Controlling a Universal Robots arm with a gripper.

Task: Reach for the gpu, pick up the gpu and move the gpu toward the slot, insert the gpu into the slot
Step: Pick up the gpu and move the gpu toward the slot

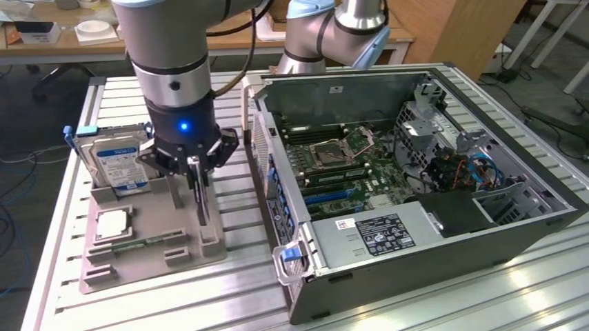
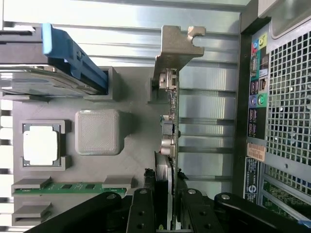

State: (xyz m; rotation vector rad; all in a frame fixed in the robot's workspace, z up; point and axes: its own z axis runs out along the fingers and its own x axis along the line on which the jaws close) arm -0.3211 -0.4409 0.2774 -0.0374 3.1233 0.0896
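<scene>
Looking at the exterior view first, the gripper (image 1: pixel 195 163) hangs over the gray holder (image 1: pixel 156 248) on the metal table (image 1: pixel 230 296). The gpu (image 1: pixel 198 200) is held thin edge down under the gripper, and its low end points down toward the holder. I cannot tell if it is lifted or sits in its groove. The hard drive (image 1: pixel 115 162) stands just beside it, toward the exterior view's left. The open computer case (image 1: pixel 368 89) lies toward the exterior view's right, with the green board (image 1: pixel 368 172) inside, well apart from the card.

In the wrist view the gpu (image 2: pixel 170 121) shows edge-on, like a thin line. The black fingers (image 2: pixel 143 208) sit on both sides of it. The jaws are pulled in narrow and pinch the card between them. Its silvery bracket (image 2: pixel 175 46) sticks out at the far end. A square chip (image 2: pixel 41 145) and a green memory stick (image 2: pixel 73 187) rest in the holder nearby.

The card looks light and stiff, but I think it breaks easily. The little parts and the fan should not be squeezed. The flat faces near the top edge look like the best place to hold. It is thin, so it could tip or slip if held off to one end.
</scene>
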